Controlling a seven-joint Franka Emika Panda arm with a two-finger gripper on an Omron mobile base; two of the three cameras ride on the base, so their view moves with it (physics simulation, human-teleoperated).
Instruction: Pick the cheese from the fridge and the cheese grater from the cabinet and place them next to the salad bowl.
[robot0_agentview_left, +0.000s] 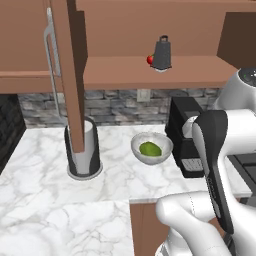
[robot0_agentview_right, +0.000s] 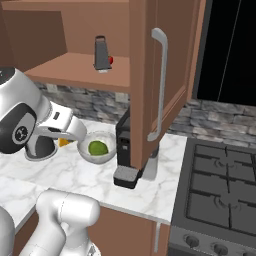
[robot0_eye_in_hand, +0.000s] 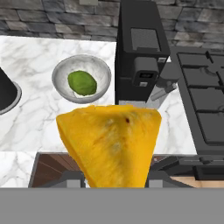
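cheese (robot0_eye_in_hand: 111, 148) wedge, mottled yellow-orange, clamped in gripper (robot0_eye_in_hand: 114, 177).

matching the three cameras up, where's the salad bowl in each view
Left base view: salad bowl at centre, left of the black coffee machine.
Right base view: left of centre, lower half, again left of the machine.
Hand view: upper left, above the held cheese.
Shared landmark: the coffee machine.

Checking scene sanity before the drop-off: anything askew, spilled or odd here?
Nothing spilled or damaged. The cabinet door hangs open over the counter, and the cheese grater stands upright on its shelf beside a tomato. The cheese sits in the claw; the salad bowl is upright.
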